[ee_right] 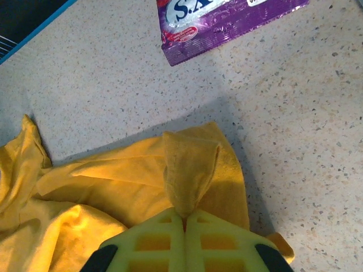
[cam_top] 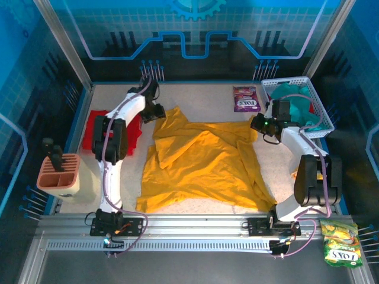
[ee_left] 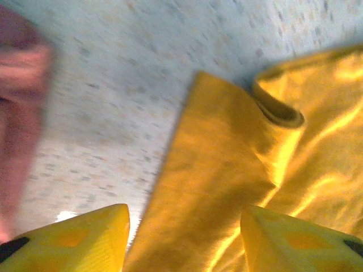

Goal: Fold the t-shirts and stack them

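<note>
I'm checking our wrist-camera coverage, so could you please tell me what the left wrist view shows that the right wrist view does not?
Left wrist: the red t-shirt, blurred at the left edge, and the left gripper, open over the mustard-yellow t-shirt. Right wrist: the purple snack packet and the right gripper, shut on a pinched fold of that shirt. Both: the yellow shirt lying on the speckled table.

There are one mustard-yellow t-shirt (cam_top: pixel 201 160) between two grippers, one red t-shirt (cam_top: pixel 93 131) left of the left gripper (cam_top: pixel 156 112), teal cloth (cam_top: pixel 296 100) of uncertain count in one white basket (cam_top: pixel 320 105) right of the right gripper (cam_top: pixel 258 125), one purple packet (cam_top: pixel 246 99) beyond it, one yellow-green packet (cam_top: pixel 340 242), and one pink holder (cam_top: pixel 59 174).
</note>
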